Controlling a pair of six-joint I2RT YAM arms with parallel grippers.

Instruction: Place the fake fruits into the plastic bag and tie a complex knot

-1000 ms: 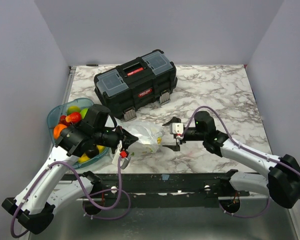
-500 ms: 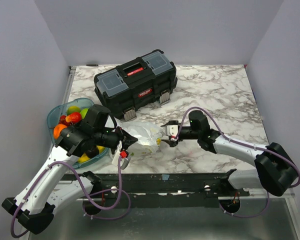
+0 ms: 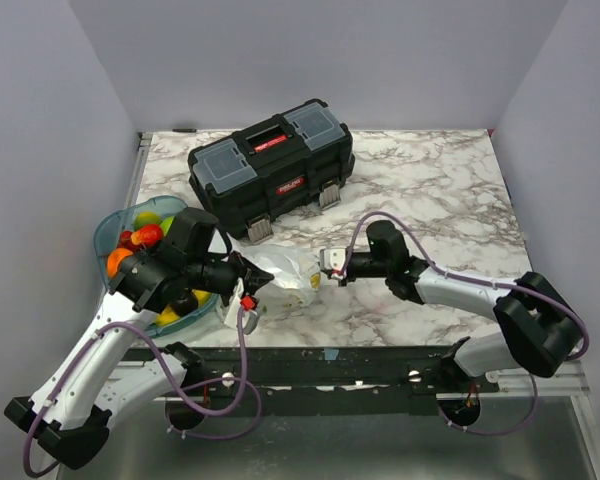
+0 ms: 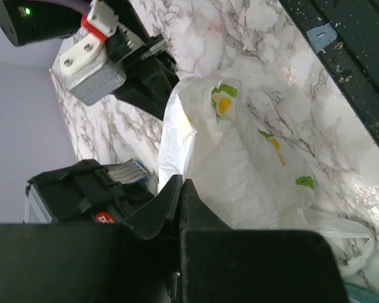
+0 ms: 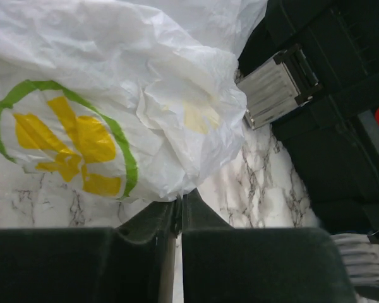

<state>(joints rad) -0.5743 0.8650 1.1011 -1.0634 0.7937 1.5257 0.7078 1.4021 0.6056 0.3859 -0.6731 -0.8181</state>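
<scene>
The plastic bag (image 3: 285, 270) hangs crumpled over the marble between my two grippers; it is whitish with a yellow and green print (image 5: 76, 142). My left gripper (image 4: 180, 184) is shut, and the bag's left edge (image 4: 240, 177) runs into its tips. My right gripper (image 5: 180, 201) has its jaws closed at the bag's right edge. In the top view the left gripper (image 3: 246, 285) and right gripper (image 3: 327, 269) sit at opposite ends of the bag. The fake fruits (image 3: 140, 238), red, orange, yellow and green, lie in the teal tray (image 3: 105, 232) at the left.
A black toolbox (image 3: 270, 165) with grey-blue lids stands just behind the bag, its latch close to my right gripper (image 5: 275, 91). The left arm's wrist hangs over the tray. The table's near edge (image 4: 341, 69) runs just in front of the bag.
My right arm has moved left up to the bag and its jaws have gone from wide open to closed at the bag's right edge. The left arm has held still.
</scene>
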